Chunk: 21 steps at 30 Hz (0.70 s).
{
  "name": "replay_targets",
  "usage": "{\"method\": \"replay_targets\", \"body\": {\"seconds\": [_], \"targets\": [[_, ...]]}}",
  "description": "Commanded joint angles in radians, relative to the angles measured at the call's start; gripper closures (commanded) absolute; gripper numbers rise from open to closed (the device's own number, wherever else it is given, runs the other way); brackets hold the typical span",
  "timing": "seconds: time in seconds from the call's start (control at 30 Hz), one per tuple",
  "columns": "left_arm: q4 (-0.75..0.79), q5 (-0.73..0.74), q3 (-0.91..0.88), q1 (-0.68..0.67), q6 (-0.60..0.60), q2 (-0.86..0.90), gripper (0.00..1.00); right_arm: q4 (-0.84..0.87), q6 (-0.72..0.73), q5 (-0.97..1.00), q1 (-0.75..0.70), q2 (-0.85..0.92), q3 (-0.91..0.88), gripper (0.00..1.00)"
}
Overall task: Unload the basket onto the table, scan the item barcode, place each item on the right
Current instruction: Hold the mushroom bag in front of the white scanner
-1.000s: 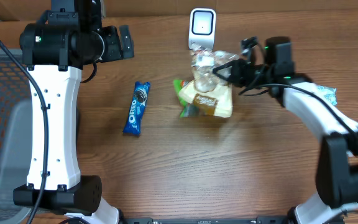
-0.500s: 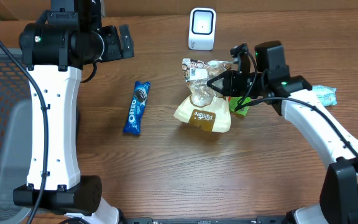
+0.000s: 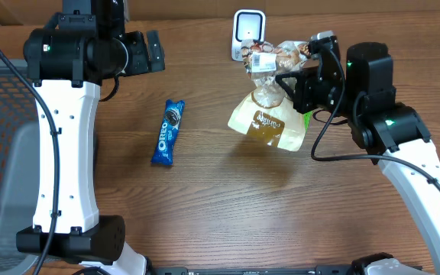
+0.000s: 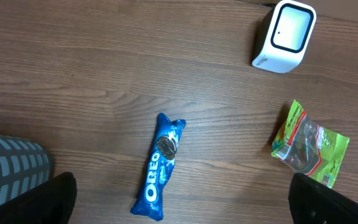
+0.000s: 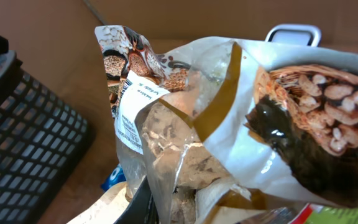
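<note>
One bag (image 3: 270, 126) hangs pinched in the right claw (image 3: 285, 82), just beside the scanner (image 3: 248, 30); left claw (image 3: 150, 52) gapes wide.

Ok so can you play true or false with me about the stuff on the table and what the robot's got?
1. The right pincer holds the snack bag up off the table. True.
2. The blue Oreo pack is in the left pincer. False: it lies flat on the table, and the left pincer is open with nothing in it.
3. The white scanner stands at the far edge of the table, close to the bag. True.
4. The green packet is stuck on top of the scanner. False: it lies on the table, apart from the scanner.
</note>
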Motion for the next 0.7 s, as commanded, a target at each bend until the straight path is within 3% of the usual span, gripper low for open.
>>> {"method": "replay_targets", "body": {"seconds": [0.0,0.07,0.23,0.4,0.53,0.6,0.67], "targets": [[0.003,0.004,0.001,-0.006,-0.021,0.002,0.0,0.028,-0.013,0.098,0.007,-0.006,0.029,0.96],[0.003,0.004,0.001,-0.006,-0.021,0.002,0.01,0.059,-0.008,0.212,0.029,0.014,0.029,0.96],[0.003,0.003,0.001,-0.006,-0.021,0.002,0.0,0.314,-0.062,0.803,0.13,0.185,0.029,0.96],[0.003,0.003,0.001,-0.006,-0.021,0.002,0.0,0.678,-0.507,1.015,0.169,0.391,0.029,0.96],[0.003,0.003,0.001,-0.006,-0.021,0.002,0.0,1.048,-1.076,1.037,0.169,0.594,0.029,0.96],[0.003,0.003,0.001,-0.006,-0.021,0.002,0.0,1.174,-1.229,1.034,0.166,0.649,0.029,0.96],[0.003,0.003,0.001,-0.006,-0.021,0.002,0.0,1.3,-1.279,1.009,0.159,0.697,0.029,0.96]]}}
